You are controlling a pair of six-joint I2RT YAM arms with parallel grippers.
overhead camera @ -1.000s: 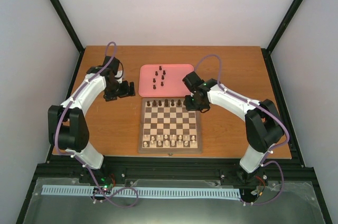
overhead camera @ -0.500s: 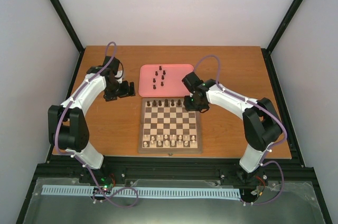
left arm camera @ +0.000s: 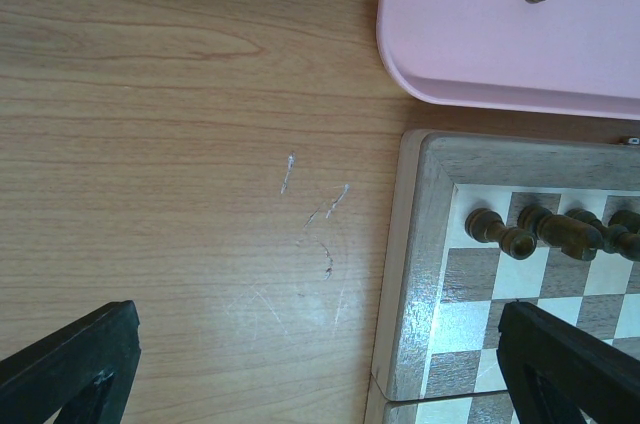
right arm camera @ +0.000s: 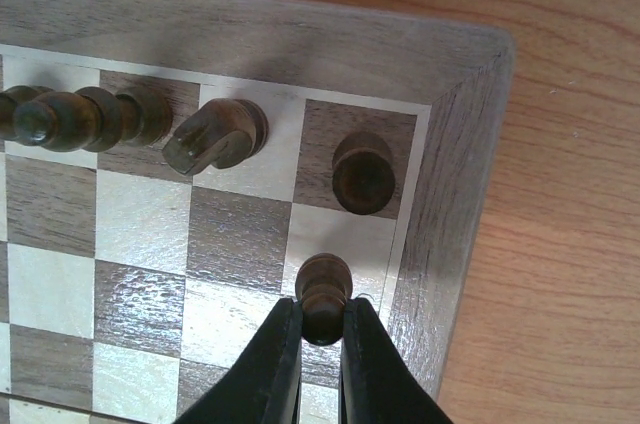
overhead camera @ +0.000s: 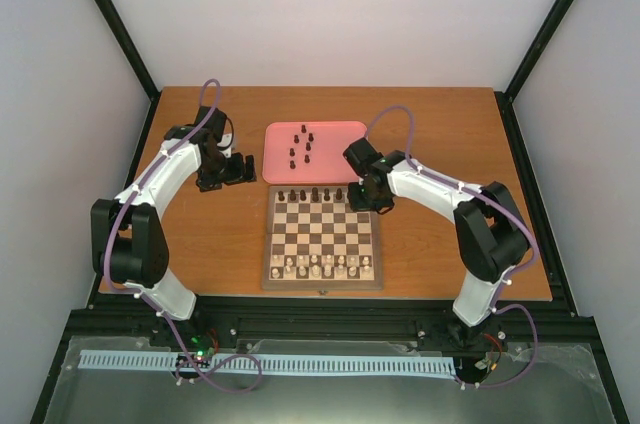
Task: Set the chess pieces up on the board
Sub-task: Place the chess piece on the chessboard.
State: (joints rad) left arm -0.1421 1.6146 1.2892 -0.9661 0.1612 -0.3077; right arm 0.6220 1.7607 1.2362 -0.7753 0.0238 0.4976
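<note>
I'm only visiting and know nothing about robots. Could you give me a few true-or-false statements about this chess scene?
1. The right gripper is shut on a dark pawn near a corner of the board. True.
2. The left gripper holds a chess piece. False: it is open and empty, over bare table beside the board.
3. The pink tray has nothing on it. False: several dark pieces stand on it.
4. Pale pieces line the board's near edge. True.
</note>
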